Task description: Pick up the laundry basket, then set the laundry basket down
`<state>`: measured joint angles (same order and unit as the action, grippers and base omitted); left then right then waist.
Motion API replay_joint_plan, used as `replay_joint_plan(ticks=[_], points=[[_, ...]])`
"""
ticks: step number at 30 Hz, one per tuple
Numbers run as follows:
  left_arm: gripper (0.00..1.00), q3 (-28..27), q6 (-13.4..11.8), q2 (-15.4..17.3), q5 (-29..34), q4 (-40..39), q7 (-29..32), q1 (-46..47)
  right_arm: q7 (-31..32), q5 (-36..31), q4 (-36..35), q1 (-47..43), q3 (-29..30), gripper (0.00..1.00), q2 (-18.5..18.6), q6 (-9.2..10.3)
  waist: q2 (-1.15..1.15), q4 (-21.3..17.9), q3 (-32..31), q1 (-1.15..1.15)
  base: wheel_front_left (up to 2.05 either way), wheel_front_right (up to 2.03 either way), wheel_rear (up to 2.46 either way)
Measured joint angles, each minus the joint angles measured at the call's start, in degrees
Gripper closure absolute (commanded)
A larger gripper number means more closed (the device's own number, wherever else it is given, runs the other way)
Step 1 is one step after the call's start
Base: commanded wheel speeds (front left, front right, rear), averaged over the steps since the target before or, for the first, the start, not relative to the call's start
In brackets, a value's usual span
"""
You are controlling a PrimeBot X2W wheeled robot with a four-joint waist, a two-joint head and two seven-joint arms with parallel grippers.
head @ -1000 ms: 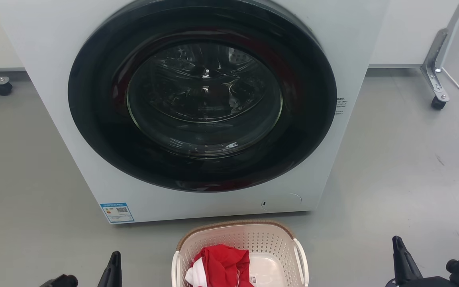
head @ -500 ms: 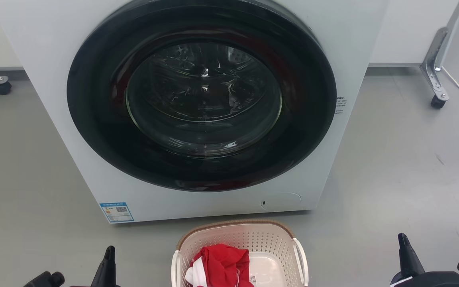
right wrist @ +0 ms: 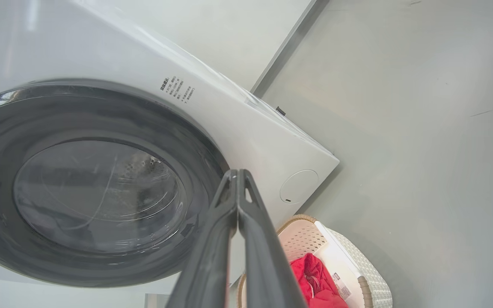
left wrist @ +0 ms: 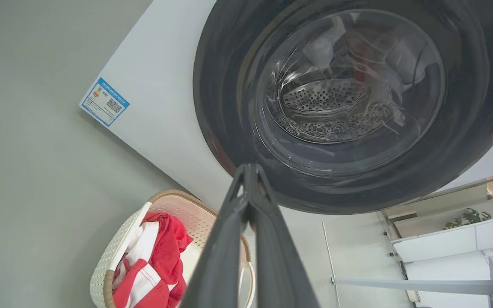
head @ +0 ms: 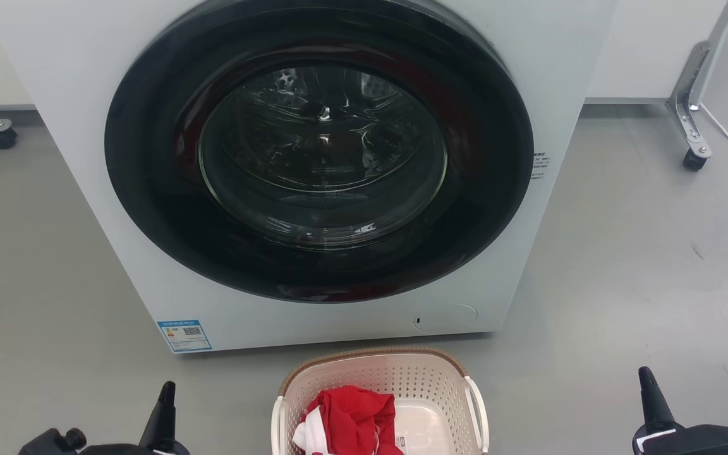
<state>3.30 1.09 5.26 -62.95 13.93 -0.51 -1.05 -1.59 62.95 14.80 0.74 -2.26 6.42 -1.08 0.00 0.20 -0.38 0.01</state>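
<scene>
Grey floor (head: 623, 253) | laundry basket (head: 402, 379) sits between our jaws, a handle towards each; left gripper (head: 165, 395) likely nearer than right gripper (head: 647, 382) | both clenched, empty.

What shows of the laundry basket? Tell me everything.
The laundry basket is cream-white perforated plastic, rounded-rectangular, with a brown woven-look rim and a white loop handle on each side. It stands upright on the grey floor, close before the washing machine. Red and white cloth lies in its left half; a small label shows on the smooth base. Its near end is cut off in the head view.
</scene>
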Motion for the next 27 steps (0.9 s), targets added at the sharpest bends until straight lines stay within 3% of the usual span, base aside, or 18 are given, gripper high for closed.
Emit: replay_joint_plan(ticks=[27], points=[[1.0, -5.65, 3.85, -1.82, -19.14, 2.0, 4.6, 3.48, 5.33, 19.04, 1.47, 2.53, 6.6, 1.0, -2.57, -3.88, 0.0, -0.14, 0.33, 0.0, 0.0, 0.0, 0.0]])
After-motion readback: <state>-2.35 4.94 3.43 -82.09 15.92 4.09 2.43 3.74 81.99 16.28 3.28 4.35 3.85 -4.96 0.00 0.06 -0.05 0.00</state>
